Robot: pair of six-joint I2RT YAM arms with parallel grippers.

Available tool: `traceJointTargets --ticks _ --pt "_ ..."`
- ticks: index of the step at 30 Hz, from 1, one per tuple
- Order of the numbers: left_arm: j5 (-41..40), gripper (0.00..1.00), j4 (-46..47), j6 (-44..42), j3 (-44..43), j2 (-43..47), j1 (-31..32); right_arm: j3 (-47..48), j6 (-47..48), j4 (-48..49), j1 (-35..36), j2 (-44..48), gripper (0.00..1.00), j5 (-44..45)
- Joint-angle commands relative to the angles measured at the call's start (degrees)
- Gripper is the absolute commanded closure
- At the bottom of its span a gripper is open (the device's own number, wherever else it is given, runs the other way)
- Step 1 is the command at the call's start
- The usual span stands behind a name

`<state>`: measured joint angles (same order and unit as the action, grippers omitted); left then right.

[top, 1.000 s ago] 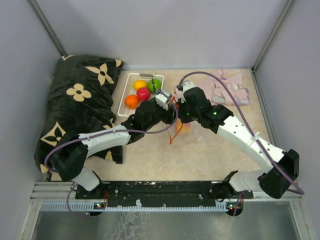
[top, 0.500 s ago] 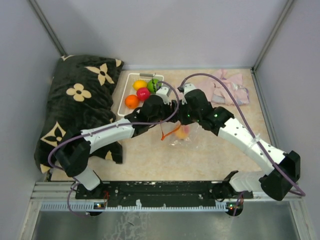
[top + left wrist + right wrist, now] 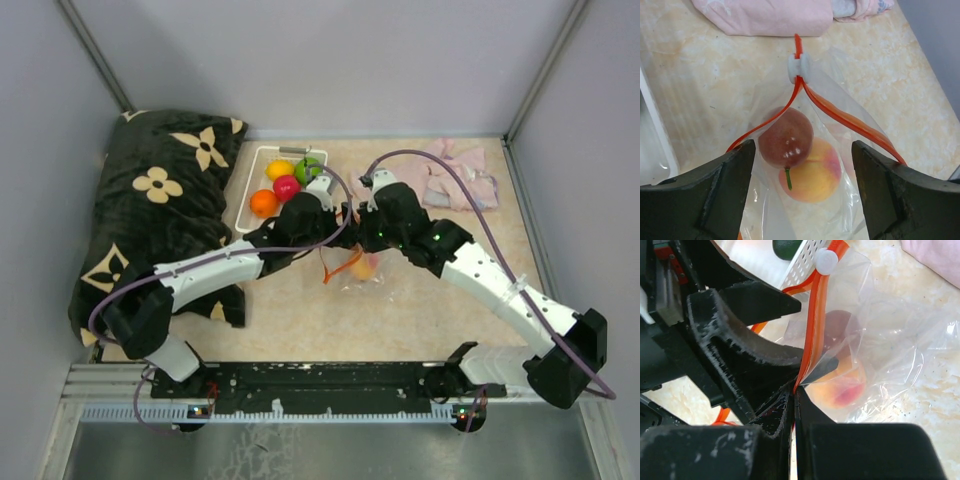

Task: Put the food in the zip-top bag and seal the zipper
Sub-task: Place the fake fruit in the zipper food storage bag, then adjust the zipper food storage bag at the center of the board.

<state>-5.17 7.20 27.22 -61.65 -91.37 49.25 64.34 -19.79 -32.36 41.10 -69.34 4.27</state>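
Observed left gripper (image 3: 804, 155) spread wide astride small clear plastic bag (image 3: 842, 95), mid-desk; right gripper (image 3: 794, 401) pinching thin red-orange zipper strip (image 3: 815, 315). Judged bag light, limp, slippery; recommend gripping the stiffer strip.

Lower part of the zip-top bag (image 3: 820, 115) out of frame, partly behind the left hand (image 3: 802, 150).

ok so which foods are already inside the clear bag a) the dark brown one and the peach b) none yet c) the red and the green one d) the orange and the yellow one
A: the left wrist view shows the brown fruit and the peach inside the zip-top bag; the orange fruit, yellow fruit, red fruit and green fruit sit in the white basket.
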Motion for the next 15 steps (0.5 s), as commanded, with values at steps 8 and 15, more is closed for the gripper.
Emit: traceJointTargets --ticks 8,15 --pt "1.40 0.14 -3.71 -1.12 3.86 12.04 0.66 -1.16 -1.62 5.50 0.09 3.04 1.00 0.98" --pt "2.85 0.14 -9.86 -0.58 8.10 19.82 0.65 -1.72 -2.08 6.53 -0.32 2.61 1.00 0.65"
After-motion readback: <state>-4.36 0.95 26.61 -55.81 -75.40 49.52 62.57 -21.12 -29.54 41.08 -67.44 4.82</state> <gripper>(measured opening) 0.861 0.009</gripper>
